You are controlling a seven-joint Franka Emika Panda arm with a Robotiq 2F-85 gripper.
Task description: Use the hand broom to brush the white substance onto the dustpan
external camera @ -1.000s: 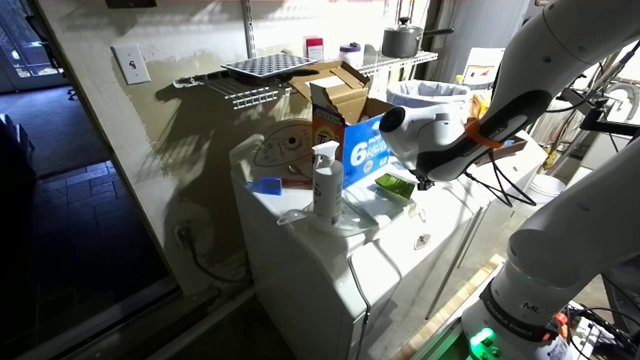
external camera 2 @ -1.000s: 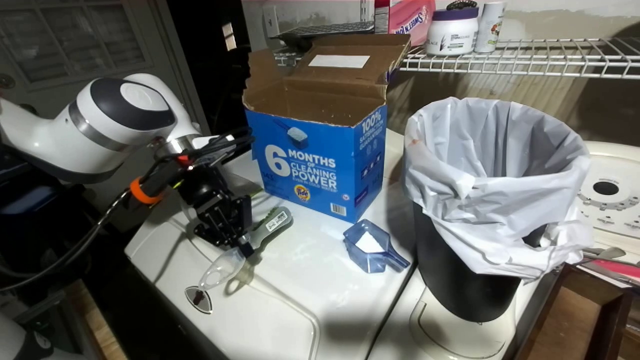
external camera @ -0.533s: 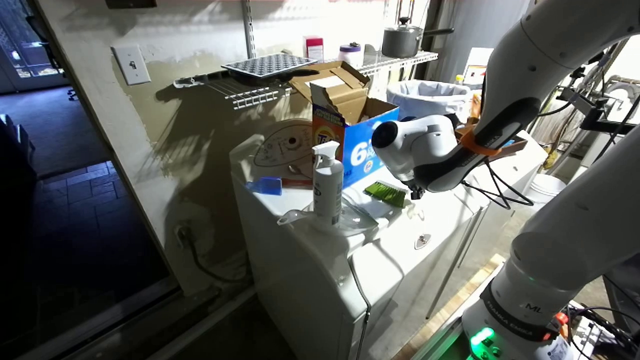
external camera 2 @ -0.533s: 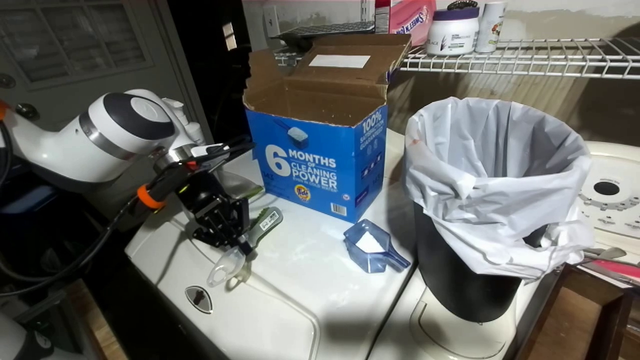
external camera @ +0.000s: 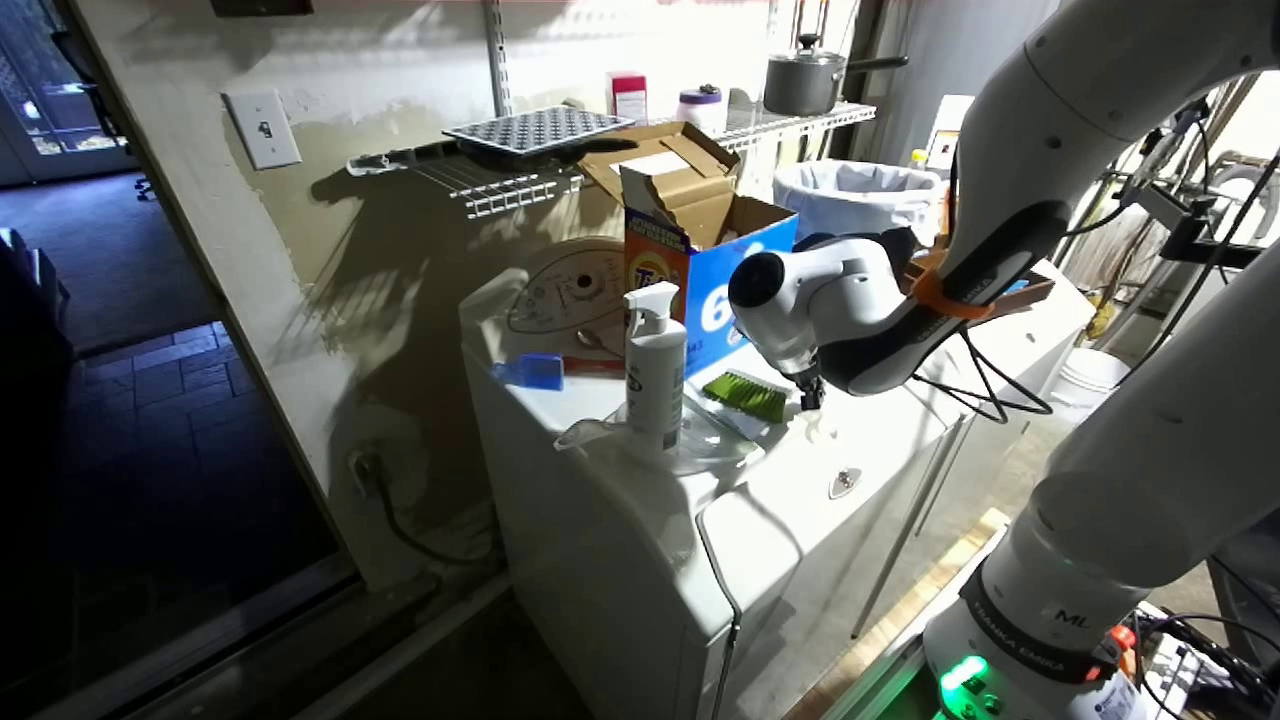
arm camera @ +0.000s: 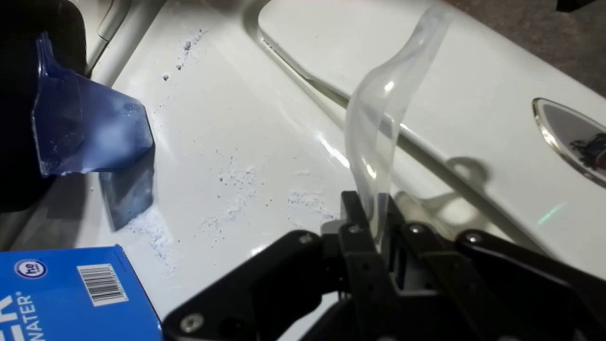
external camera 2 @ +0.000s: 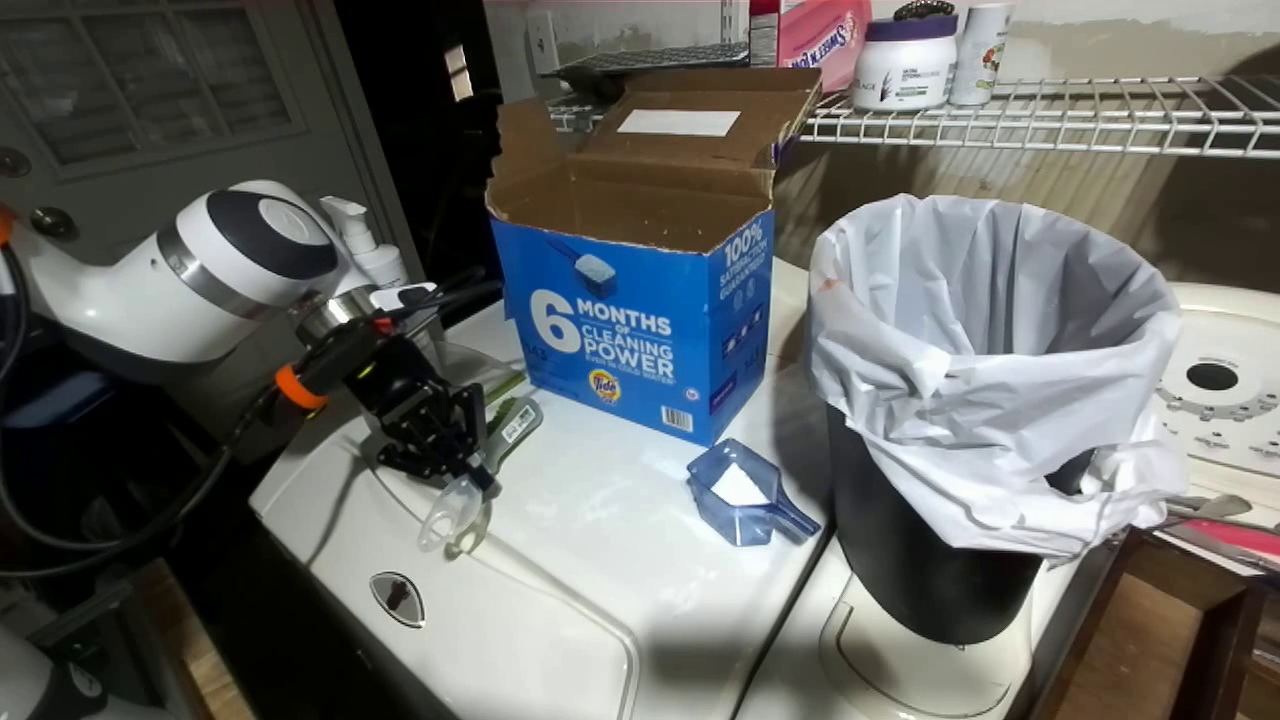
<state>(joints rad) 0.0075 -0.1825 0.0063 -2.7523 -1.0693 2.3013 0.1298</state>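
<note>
Broom handle (arm camera: 376, 121) between fingers (arm camera: 356, 240)

Tabletop (arm camera: 227, 109): open lane, fingers (arm camera: 360, 251) to scoop (arm camera: 113, 128), just scattered powder (arm camera: 241, 187)!
Box (arm camera: 66, 298): there's the wall, lower left of the fingers in the wrist view.
Bin (external camera 2: 915, 570): towers past the scoop.
Spray bottle (external camera: 655, 390): upright, beyond the broom bristles (external camera: 745, 396) from the fingers.

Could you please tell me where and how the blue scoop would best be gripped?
I would take the blue scoop by its handle, from above, jaws across its narrow width: it juts from the wider cup and points toward the black bin, which probably crowds any low approach there. The gripper must first release the hand broom.
</note>
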